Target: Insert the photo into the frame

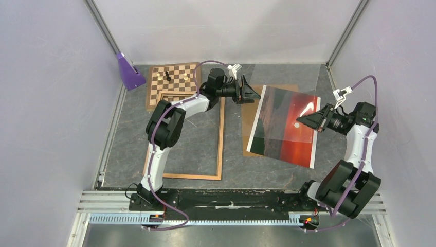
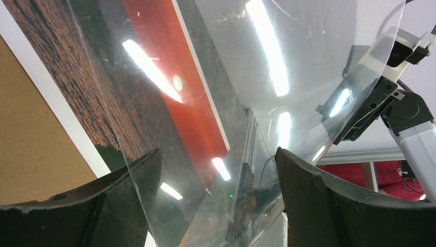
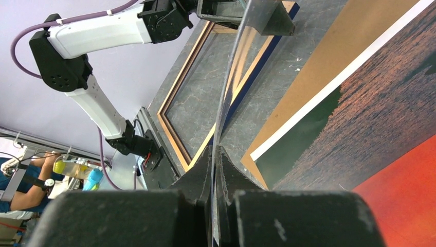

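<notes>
The right tool (image 3: pixel 215 154) is closed on the edge of a clear sheet (image 3: pixel 227 87); its two fingers (image 3: pixel 198 177) press together with the thin edge between them. It holds this sheet in the air over the right half of the tabletop (image 1: pixel 234 154), tilted and not flat. The left tool (image 2: pixel 216 159) is at the opposite side of the sheet, and its fingers stand wide apart, one on each side of the sheet. I cannot see that they press it, so this tool is open.

Under the sheet, the photo (image 1: pixel 280 146) lies face up on the right half of the tabletop, with the red sky and the small white sun partly seen through the clear sheet. It rests on a brown backing board (image 1: pixel 246 126) and is turned a little against it, so the board shows along the photo's left side and at its far edge.

The frame (image 1: pixel 221 139) lies flat on the left half of the tabletop, apart from the photo, with a strip of bare tabletop between them. Its far end reaches a chessboard (image 1: pixel 177 77) in the far left corner
</notes>
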Action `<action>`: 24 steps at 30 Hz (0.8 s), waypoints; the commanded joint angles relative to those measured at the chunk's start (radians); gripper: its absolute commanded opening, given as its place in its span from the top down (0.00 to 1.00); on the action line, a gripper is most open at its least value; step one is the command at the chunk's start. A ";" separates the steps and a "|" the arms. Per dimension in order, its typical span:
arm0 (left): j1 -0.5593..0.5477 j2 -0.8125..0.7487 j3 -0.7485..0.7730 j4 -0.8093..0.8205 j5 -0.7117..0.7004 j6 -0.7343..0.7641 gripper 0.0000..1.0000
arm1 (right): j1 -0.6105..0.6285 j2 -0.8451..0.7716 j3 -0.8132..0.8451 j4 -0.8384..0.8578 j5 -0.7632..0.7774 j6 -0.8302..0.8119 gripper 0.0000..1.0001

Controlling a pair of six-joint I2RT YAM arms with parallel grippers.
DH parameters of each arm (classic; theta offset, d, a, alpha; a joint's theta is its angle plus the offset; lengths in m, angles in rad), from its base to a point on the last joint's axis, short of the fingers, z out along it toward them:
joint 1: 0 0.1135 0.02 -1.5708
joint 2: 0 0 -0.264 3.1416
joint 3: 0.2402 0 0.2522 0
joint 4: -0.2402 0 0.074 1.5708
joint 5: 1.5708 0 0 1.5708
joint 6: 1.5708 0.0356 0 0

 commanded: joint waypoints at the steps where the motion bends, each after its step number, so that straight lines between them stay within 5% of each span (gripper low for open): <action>1: 0.008 0.010 0.048 0.061 0.027 -0.045 0.16 | 0.007 -0.044 -0.027 0.073 -0.005 0.042 1.00; 10: 0.008 -0.014 0.034 0.037 0.032 -0.024 0.38 | 0.009 -0.049 -0.046 0.082 0.084 0.026 1.00; 24: 0.006 -0.110 -0.021 -0.084 0.002 0.099 0.56 | 0.010 -0.030 -0.063 0.051 0.245 -0.034 1.00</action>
